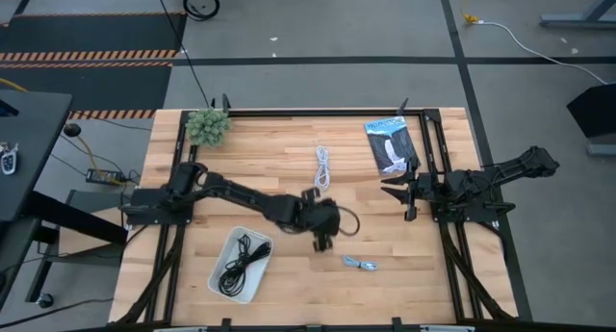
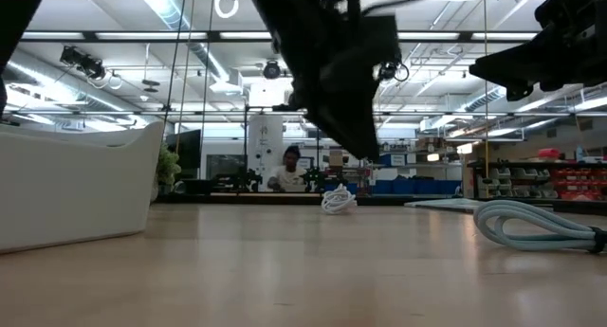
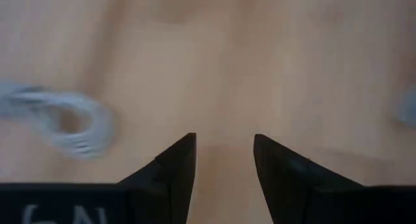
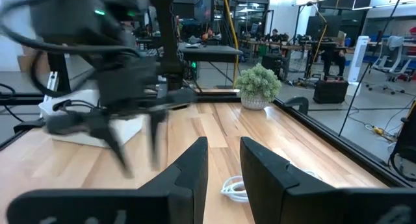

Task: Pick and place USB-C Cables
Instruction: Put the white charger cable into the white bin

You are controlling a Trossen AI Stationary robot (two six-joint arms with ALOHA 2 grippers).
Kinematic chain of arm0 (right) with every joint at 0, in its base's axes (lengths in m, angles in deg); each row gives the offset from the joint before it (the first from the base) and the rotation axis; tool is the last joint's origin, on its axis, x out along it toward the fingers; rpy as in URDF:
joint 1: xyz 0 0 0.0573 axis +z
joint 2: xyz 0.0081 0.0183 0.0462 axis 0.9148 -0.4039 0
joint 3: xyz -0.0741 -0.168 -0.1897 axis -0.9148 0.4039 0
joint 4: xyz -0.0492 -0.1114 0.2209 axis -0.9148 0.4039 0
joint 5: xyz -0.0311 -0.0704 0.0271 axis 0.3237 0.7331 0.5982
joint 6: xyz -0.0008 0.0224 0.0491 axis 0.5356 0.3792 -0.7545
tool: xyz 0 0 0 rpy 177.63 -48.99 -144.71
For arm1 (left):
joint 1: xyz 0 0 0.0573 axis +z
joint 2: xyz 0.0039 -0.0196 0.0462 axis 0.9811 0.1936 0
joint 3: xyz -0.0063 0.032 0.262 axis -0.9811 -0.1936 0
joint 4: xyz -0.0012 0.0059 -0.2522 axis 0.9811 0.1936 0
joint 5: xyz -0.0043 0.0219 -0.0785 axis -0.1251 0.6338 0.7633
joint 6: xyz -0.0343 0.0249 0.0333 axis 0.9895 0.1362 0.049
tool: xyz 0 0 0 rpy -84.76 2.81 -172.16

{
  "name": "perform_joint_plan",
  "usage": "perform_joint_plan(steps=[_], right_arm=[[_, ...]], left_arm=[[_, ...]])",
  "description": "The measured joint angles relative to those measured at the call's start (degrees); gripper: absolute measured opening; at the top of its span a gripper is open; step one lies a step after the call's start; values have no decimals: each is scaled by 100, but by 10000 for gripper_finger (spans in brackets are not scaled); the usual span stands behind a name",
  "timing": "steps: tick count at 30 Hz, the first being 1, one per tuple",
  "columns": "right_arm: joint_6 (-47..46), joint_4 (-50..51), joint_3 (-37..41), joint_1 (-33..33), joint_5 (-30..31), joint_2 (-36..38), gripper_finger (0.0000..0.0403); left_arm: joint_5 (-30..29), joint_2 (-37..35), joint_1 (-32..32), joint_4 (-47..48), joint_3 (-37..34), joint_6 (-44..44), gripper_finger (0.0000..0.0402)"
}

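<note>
The silvery-grey cable (image 1: 360, 265) lies coiled on the table near the near edge; it shows blurred in the left wrist view (image 3: 62, 120) and close up in the low view (image 2: 531, 223). My left gripper (image 1: 322, 242) hovers open above the table, just left of and beyond this cable, fingers pointing down (image 3: 224, 156). The white cable (image 1: 323, 166) lies toward the far side (image 2: 337, 200) (image 4: 234, 185). Black cable (image 1: 241, 259) lies inside the white tray (image 1: 219, 279). My right gripper (image 1: 395, 190) waits open at the table's right (image 4: 224, 162).
A flat black-and-blue retail packet (image 1: 390, 144) lies near the far right corner, just beyond my right gripper. A small green plant (image 1: 208, 126) stands at the far left corner (image 4: 259, 82). Black frame rails (image 1: 435, 149) run along the table's sides. Bare wood (image 1: 289, 149) lies mid-table.
</note>
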State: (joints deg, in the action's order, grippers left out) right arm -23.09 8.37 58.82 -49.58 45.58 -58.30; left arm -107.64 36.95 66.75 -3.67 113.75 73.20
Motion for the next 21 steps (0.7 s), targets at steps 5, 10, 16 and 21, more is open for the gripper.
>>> perform_joint_plan(steps=[5,10,16,21], right_arm=[[0,-23,-1,2,-1,-1,96],[0,-100,-1,1,0,-17,96],[2,-155,-1,1,-1,-45,96],[2,-167,0,2,0,-44,96]], left_arm=[[-276,112,429,-35,-10,-388,166],[-218,395,779,-91,-14,-313,207],[-114,691,1088,-161,-12,-276,276],[-168,782,1215,-219,8,-686,288]])
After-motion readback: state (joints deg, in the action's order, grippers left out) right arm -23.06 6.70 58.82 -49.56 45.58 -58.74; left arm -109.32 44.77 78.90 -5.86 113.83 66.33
